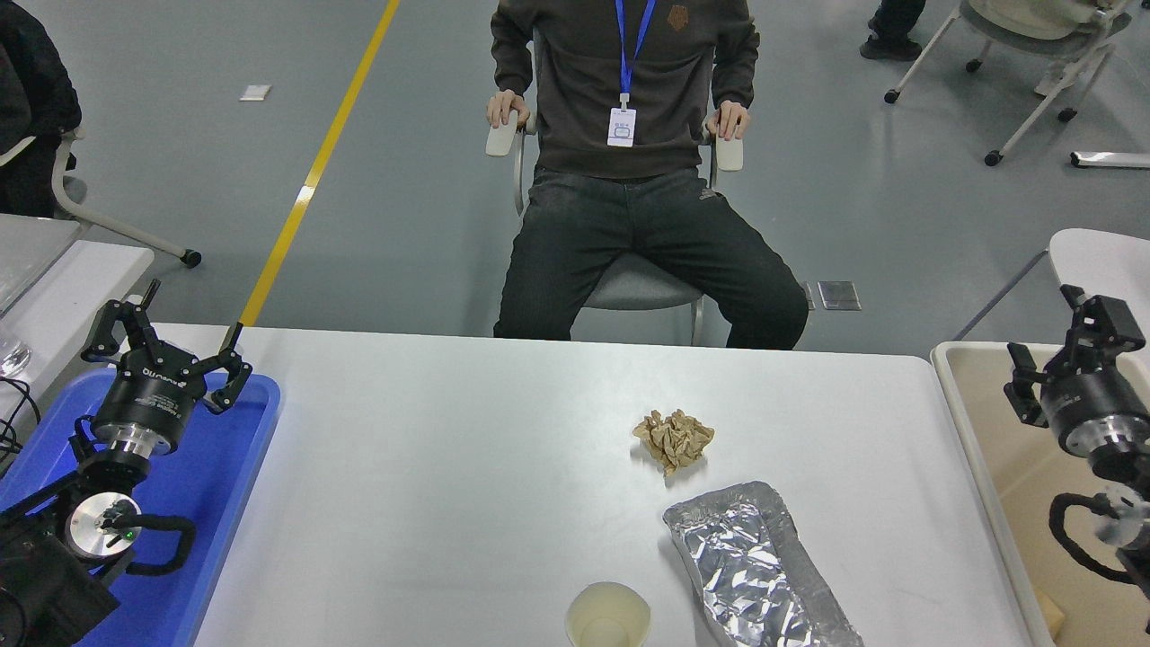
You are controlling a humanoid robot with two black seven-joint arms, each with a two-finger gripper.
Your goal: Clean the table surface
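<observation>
The white-grey table surface point(449, 467) carries a crumpled ball of brown paper point(674, 438) right of centre. A flattened silver foil container point(759, 566) lies nearer the front edge, and a pale paper cup point(608, 615) stands at that edge. My right gripper point(1056, 334) hangs open and empty at the far right, above the beige bin point(954, 364) and well clear of the litter. Over the blue tray point(229, 485) at the lower left, my left gripper point(184, 322) is parked with its fingers spread and nothing in them.
A person sits on a chair point(629, 283) at the table's far side, hands on the armrests and off the table. Another white table point(1101, 270) stands at the far right, and a side table point(63, 279) at the left.
</observation>
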